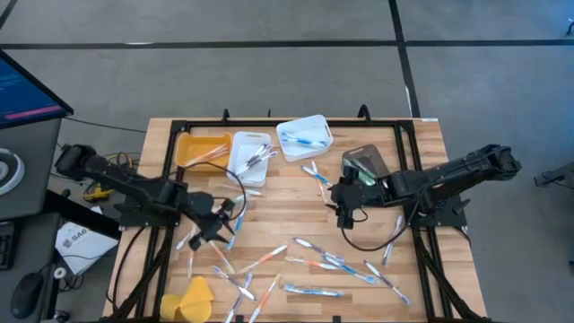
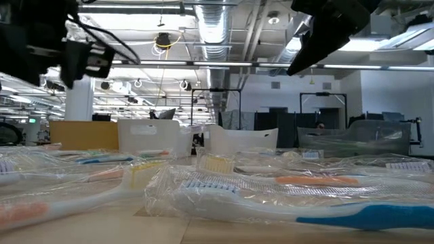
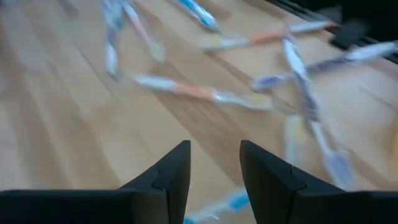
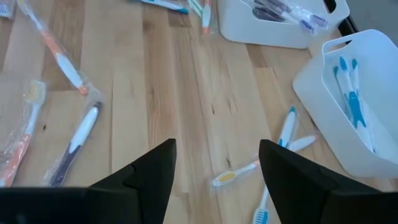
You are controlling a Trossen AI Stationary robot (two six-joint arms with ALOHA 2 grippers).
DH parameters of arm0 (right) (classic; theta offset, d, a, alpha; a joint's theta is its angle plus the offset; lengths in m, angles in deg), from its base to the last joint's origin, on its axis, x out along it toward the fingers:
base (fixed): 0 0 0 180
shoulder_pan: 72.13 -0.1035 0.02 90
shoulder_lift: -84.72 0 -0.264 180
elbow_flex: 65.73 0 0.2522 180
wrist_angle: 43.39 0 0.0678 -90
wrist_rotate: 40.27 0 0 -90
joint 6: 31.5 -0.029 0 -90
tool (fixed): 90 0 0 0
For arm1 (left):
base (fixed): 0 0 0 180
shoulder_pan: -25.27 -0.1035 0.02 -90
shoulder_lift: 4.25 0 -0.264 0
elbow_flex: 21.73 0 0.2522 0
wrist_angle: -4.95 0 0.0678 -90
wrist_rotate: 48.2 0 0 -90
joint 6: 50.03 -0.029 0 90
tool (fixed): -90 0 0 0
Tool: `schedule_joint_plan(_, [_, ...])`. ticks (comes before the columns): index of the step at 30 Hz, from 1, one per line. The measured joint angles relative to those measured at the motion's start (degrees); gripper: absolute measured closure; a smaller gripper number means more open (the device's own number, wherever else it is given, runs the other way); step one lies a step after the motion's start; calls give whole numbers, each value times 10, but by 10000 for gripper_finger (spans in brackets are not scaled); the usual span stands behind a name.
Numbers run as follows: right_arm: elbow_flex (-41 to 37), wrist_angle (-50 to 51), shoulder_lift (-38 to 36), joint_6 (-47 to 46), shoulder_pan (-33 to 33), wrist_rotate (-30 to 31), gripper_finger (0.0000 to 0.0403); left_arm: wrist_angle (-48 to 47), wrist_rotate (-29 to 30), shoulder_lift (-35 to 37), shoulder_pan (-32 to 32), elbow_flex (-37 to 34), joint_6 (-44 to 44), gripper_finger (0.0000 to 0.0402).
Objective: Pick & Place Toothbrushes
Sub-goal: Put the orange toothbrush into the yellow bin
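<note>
A few thin plastic toothbrushes (image 1: pixel 301 138) lie in the bins (image 1: pixel 305 136); many wait on the wooden tabletop (image 1: pixel 287 202). Both grippers' jaws are apart, empty.

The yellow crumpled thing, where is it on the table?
In the high view, the yellow lump sits at the table's near left corner, beside scattered toothbrushes.

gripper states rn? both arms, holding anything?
Left gripper: fingers apart, nothing between them, above the table.
Right gripper: open, empty, above bare wood near the white bin.
</note>
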Motion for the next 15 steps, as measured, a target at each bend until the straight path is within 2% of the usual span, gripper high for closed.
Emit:
schedule_joint_plan(3, [0,0,0,0,0,0,179,-55,25,0,20,0,50,270])
schedule_joint_plan(6, [0,0,0,0,3,0,179,-105,35,0,37,0,59,270])
schedule_joint_plan(15, [0,0,0,0,9,0,179,-118,33,-1,91,0,130,270])
